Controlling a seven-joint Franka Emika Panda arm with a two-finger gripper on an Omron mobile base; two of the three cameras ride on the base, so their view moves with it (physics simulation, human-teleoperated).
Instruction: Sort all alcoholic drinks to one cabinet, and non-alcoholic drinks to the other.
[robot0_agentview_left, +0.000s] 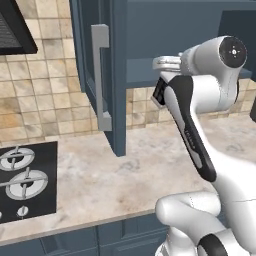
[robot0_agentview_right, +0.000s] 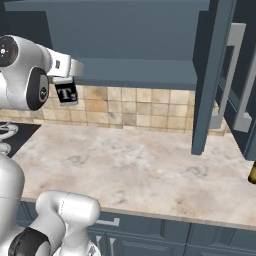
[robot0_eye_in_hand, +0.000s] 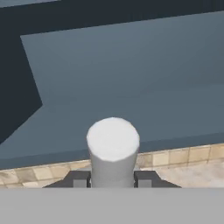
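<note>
My gripper (robot0_eye_in_hand: 113, 180) is shut on the clear liquor bottle; its white cap (robot0_eye_in_hand: 113, 139) rises between the two dark fingertips (robot0_eye_in_hand: 80, 178). From the right, the bottle's black label with a white "T" (robot0_agentview_right: 66, 93) hangs under the hand (robot0_agentview_right: 64, 66), just below the front lip of the open wall cabinet's shelf (robot0_agentview_right: 142, 75). In the left base view the bottle (robot0_agentview_left: 159, 93) hangs beside the same shelf (robot0_agentview_left: 142, 75), above the counter. A brown piece, perhaps the beer bottle (robot0_agentview_right: 253, 173), shows at the right edge. The cans are out of view.
The cabinet's doors stand open, one on the left (robot0_agentview_left: 102, 75) and one on the right (robot0_agentview_right: 214, 75), both with long grey handles. A second cabinet door (robot0_agentview_right: 246, 85) lies further right. A stove (robot0_agentview_left: 25, 180) and range hood (robot0_agentview_left: 15, 30) sit left of the marble counter (robot0_agentview_right: 135, 165).
</note>
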